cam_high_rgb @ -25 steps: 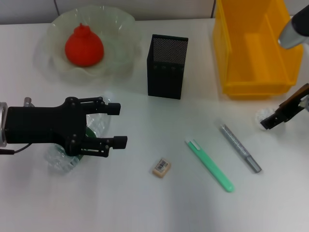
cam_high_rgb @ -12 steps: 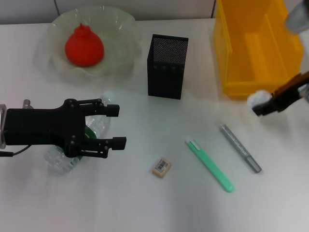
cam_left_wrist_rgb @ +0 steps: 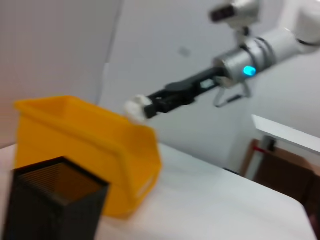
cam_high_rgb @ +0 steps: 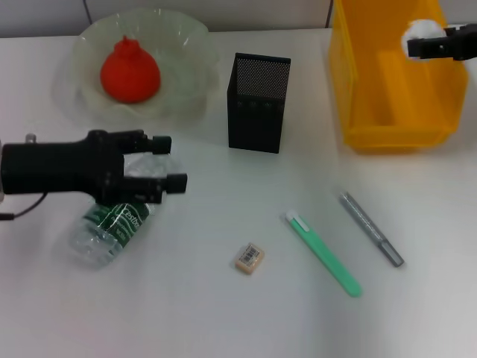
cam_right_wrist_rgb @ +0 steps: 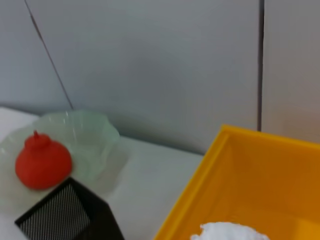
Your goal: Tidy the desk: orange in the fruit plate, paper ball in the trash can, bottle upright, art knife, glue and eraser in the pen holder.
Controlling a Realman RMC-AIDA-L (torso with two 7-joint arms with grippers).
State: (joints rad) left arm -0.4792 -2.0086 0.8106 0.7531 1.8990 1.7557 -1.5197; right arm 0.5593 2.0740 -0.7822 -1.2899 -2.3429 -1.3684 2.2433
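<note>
The paper ball [cam_high_rgb: 417,32] is at the fingertips of my opening right gripper [cam_high_rgb: 423,43] and hangs over the yellow trash can [cam_high_rgb: 387,112]; the right wrist view also shows the paper ball [cam_right_wrist_rgb: 230,233] above the trash can [cam_right_wrist_rgb: 260,185]. The clear bottle [cam_high_rgb: 112,227] lies on its side on the desk [cam_high_rgb: 223,313]. My left gripper [cam_high_rgb: 168,161] hovers open over the bottle's upper end. The orange [cam_high_rgb: 130,72] rests in the fruit plate [cam_high_rgb: 186,37]. The black pen holder [cam_high_rgb: 257,102] stands mid-desk. In front of it lie the eraser [cam_high_rgb: 249,256], the green art knife [cam_high_rgb: 324,253] and the grey glue [cam_high_rgb: 371,229].
From the left wrist, the right gripper [cam_left_wrist_rgb: 150,107] shows with the paper ball [cam_left_wrist_rgb: 134,106] over the trash can [cam_left_wrist_rgb: 90,145], behind the pen holder [cam_left_wrist_rgb: 50,200]. The trash can stands at the desk's back right, the fruit plate at the back left.
My right gripper lifted the paper ball from the desk near the bin's front and carried it over the trash can. My left gripper rolled and shifted slightly back over the bottle.
</note>
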